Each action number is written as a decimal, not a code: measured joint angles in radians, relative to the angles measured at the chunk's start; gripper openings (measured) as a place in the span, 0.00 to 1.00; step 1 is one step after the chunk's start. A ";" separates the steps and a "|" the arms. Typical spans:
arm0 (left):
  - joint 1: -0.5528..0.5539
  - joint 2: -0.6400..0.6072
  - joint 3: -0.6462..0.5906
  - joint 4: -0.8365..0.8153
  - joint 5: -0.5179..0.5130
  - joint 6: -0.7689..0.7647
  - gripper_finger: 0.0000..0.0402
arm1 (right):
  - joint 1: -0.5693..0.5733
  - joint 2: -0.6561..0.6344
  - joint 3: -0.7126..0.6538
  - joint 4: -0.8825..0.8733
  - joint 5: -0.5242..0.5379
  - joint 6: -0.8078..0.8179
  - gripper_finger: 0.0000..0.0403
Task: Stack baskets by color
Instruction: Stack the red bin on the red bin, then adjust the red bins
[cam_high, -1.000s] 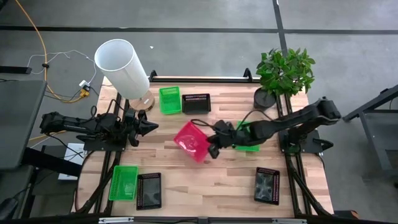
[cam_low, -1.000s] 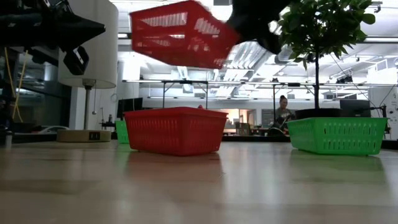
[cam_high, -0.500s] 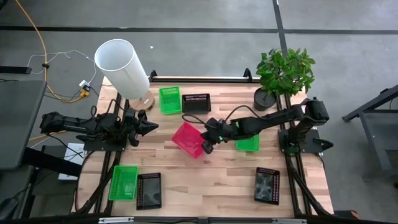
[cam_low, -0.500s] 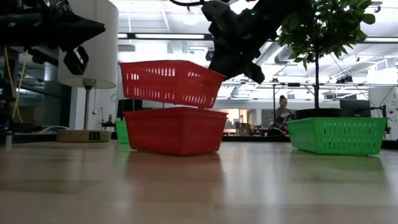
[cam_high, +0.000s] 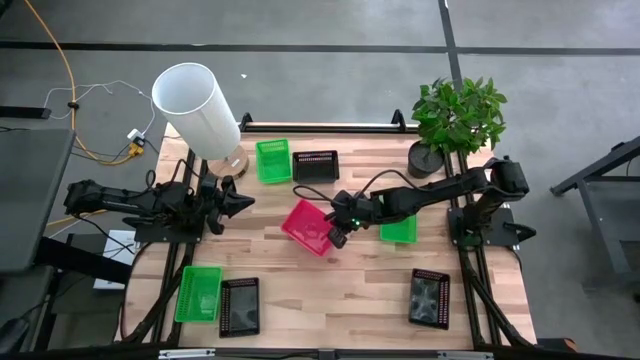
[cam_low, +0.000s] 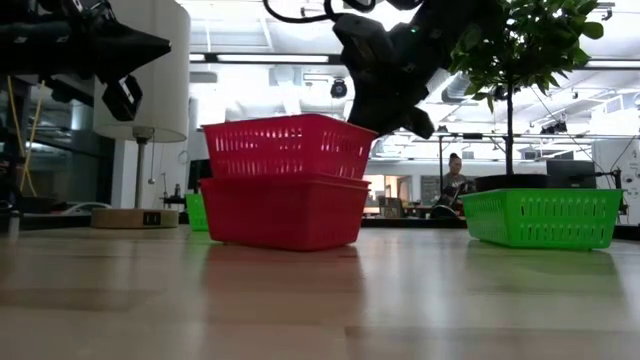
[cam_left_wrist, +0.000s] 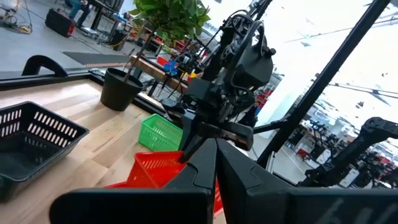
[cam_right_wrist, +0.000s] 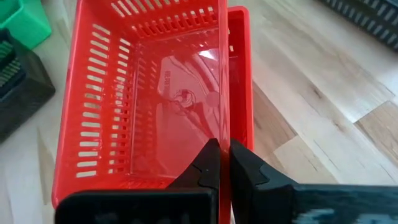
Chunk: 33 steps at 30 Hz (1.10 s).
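Robotics lab: arm rigs (cam_left_wrist: 373, 143), workbenches (cam_low: 300, 135), concrete floor (cam_high: 330, 90).

Grey concrete floor (cam_high: 330, 70) around the table; bright workshop with ceiling lights (cam_low: 265, 58).

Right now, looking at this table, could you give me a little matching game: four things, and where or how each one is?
1 top pink basket
2 white cylinder
3 plant
4 left arm

A back right corner
B back left corner
C left side, jaws shut, empty
D table middle, rim pinched in the right arm jaws, sitting in the lower pink basket

Pairs: 1-D, 2-B, 3-A, 4-C
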<state>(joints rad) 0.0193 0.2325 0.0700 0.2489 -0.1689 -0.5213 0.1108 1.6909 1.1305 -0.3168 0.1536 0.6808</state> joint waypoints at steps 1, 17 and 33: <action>0.000 0.000 0.000 0.000 0.000 0.000 0.00 | 0.000 0.000 0.000 0.000 -0.009 -0.008 0.00; 0.000 0.000 0.000 0.000 0.000 0.000 0.00 | -0.010 -0.032 0.006 -0.001 -0.032 -0.054 0.37; 0.000 0.000 0.000 -0.013 0.000 0.000 0.00 | 0.076 -0.061 0.061 -0.141 -0.285 -0.173 0.27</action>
<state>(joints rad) 0.0190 0.2325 0.0700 0.2359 -0.1686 -0.5209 0.1869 1.6304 1.1912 -0.4579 -0.1317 0.5076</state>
